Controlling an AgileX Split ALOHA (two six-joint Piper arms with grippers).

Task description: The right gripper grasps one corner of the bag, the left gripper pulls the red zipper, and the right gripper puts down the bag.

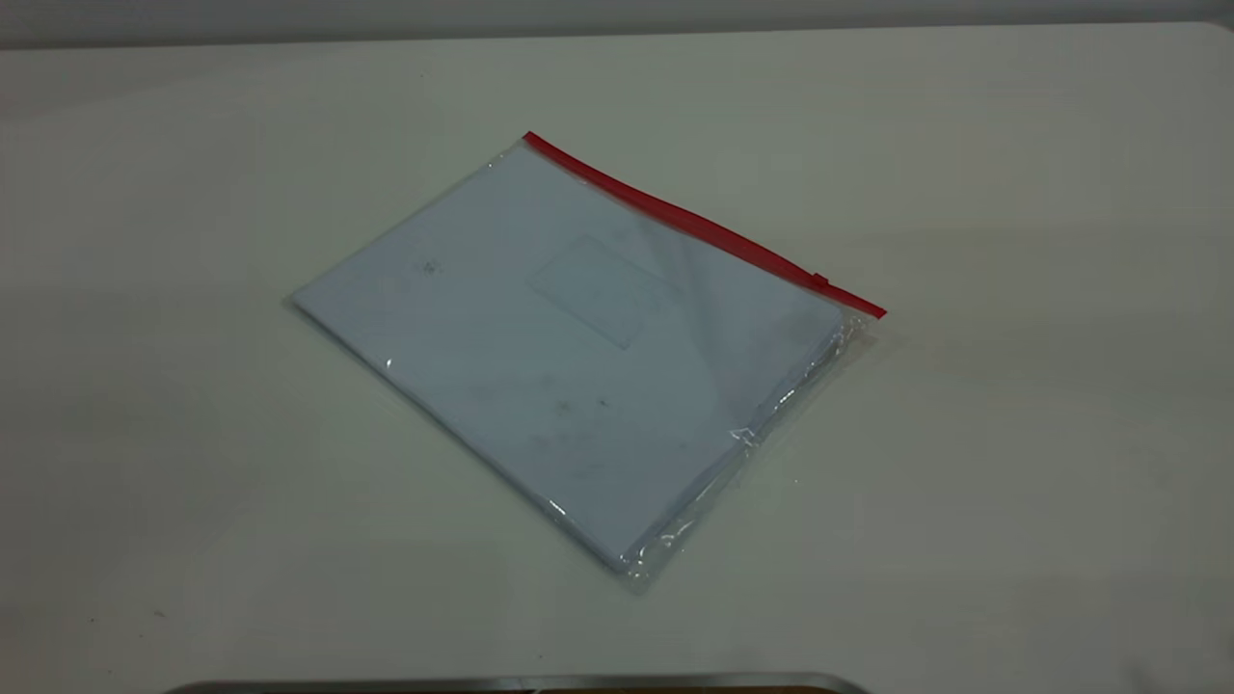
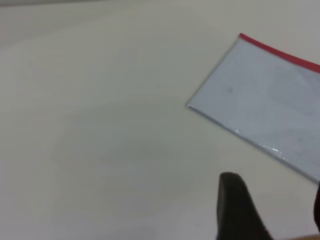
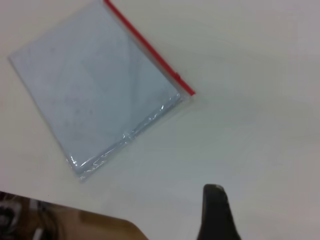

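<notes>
The bag [image 1: 578, 357] lies flat on the white table [image 1: 1012, 434], clear plastic over white paper. Its red zipper [image 1: 704, 226] runs along the far edge, the small slider [image 1: 820, 281] close to the right end. The bag's corner [image 1: 863, 318] there shows a clear crinkled margin. No arm shows in the exterior view. In the left wrist view the left gripper [image 2: 275, 202] is open over bare table, short of the bag [image 2: 265, 95]. In the right wrist view the right gripper [image 3: 267, 215] shows one black finger [image 3: 214, 210] with nothing beside it, away from the bag [image 3: 95, 85] and its corner [image 3: 187, 97].
A grey metal rim [image 1: 521, 684] runs along the near edge of the exterior view. The right wrist view shows the table's edge with a brown floor and clutter [image 3: 75, 225] beyond it. A grey wall [image 1: 617, 14] borders the far side.
</notes>
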